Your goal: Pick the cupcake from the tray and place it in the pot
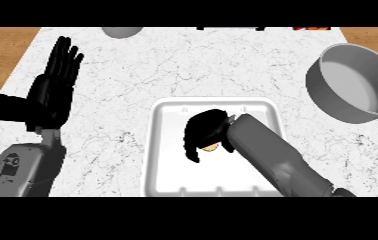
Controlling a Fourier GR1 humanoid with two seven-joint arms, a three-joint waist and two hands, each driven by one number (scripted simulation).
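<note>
Marble counter (pixel 184 64) spreads below us, and our right hand (pixel 203 130) curls round the cupcake (pixel 212 147), all but hidden, in the tray (pixel 166 149), while the pot (pixel 322 91) lies up and to that hand's right, well apart from our open left hand (pixel 52 91) resting at left

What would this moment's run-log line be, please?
right hand: curled round cupcake over tray | left hand: open, resting | pot: empty
</note>
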